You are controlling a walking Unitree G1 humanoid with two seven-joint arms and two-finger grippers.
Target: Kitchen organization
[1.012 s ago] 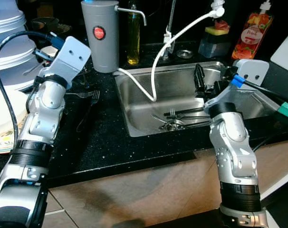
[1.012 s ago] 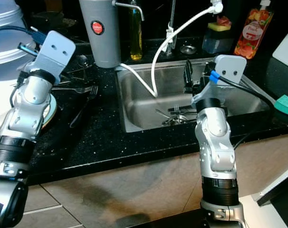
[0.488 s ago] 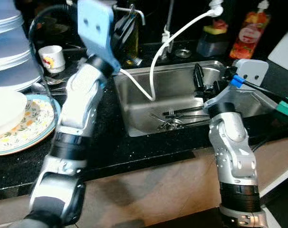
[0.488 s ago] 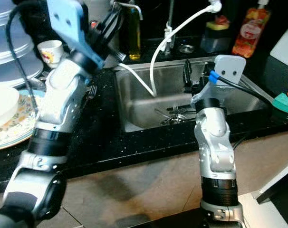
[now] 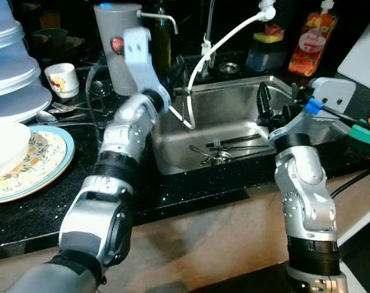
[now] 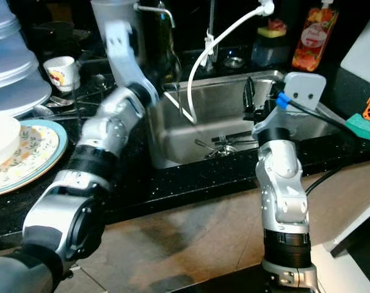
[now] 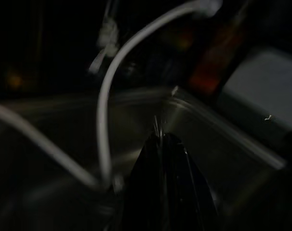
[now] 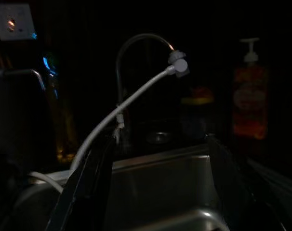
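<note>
The left gripper [image 7: 161, 144], fingers pressed together, is held over the sink [image 5: 234, 97] near the white hose [image 5: 197, 73]. The right gripper [image 8: 155, 192] is spread wide above forks [image 5: 218, 149] lying in the sink.

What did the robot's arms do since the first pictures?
The left arm swung from the counter by the plate over to the sink; the left gripper now points about level across the sink, fingers closed together, a thin metal piece at their tips. The right gripper stayed open above the sink. The forks in the basin and the white hose did not move.
</note>
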